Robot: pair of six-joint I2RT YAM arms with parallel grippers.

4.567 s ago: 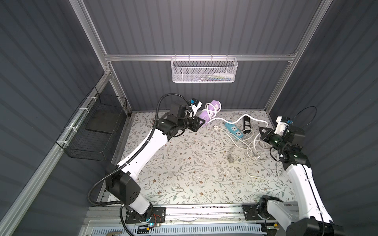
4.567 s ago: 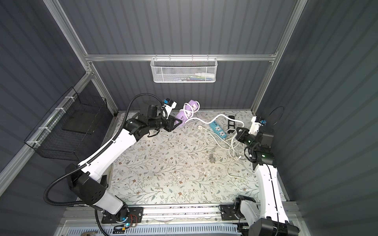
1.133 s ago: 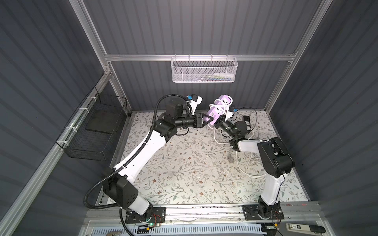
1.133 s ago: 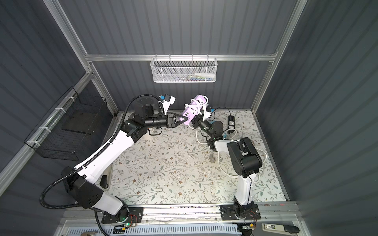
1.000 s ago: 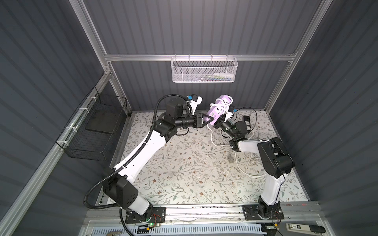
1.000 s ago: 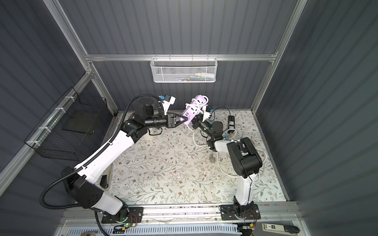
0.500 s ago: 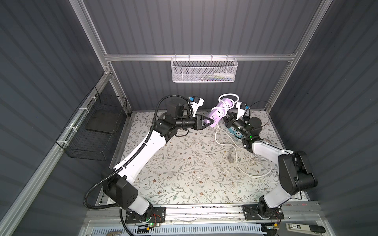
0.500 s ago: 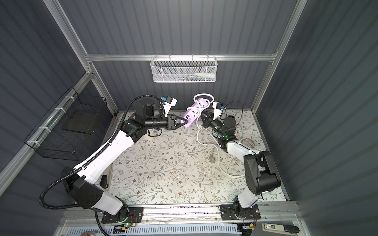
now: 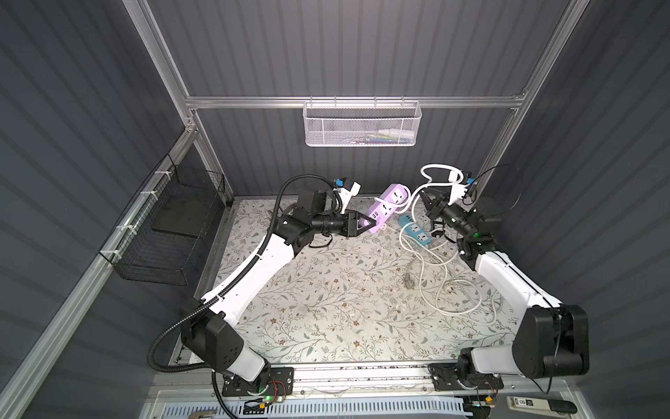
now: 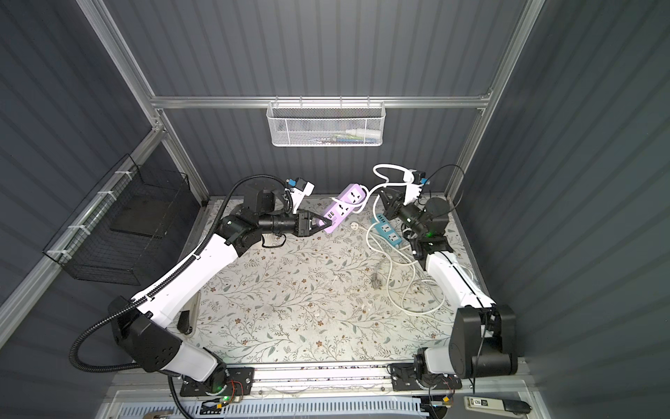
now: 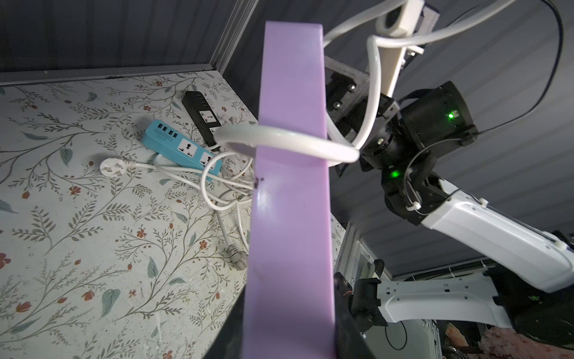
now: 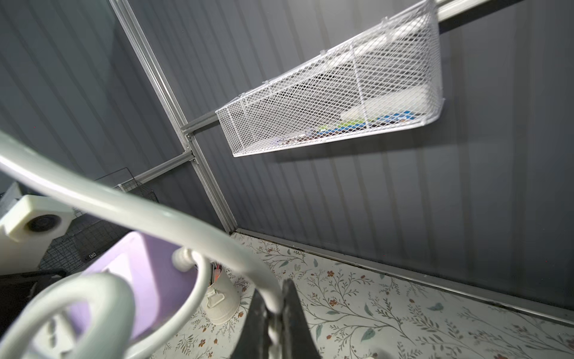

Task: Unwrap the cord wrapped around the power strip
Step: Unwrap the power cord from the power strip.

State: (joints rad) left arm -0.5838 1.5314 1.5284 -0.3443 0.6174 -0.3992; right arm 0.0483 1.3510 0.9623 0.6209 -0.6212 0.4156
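Note:
The purple power strip [image 9: 389, 203] [image 10: 344, 206] hangs tilted above the back of the table, one end clamped in my left gripper [image 9: 366, 228] [image 10: 319, 225], which is shut on it. In the left wrist view the strip [image 11: 292, 186] rises from the gripper [image 11: 289, 348] with a single loop of white cord [image 11: 289, 140] around its middle. My right gripper [image 9: 423, 192] [image 10: 384, 196] is raised to the strip's right, shut on the cord [image 9: 440, 167], which arcs above it. The right wrist view shows the cord [image 12: 139, 211] pinched in that gripper [image 12: 276, 298].
A blue power strip [image 9: 417, 232] and a black one [image 11: 202, 115] lie at the back right amid loose white cords [image 9: 435, 290]. A grey plug [image 9: 408, 281] lies nearby. A white mesh basket [image 9: 360, 125] hangs on the back wall, a black wire basket [image 9: 170, 235] on the left.
My right gripper has swung away from the strip to the right and upward, drawing the cord out into a high arc. The left gripper has held the strip almost still.

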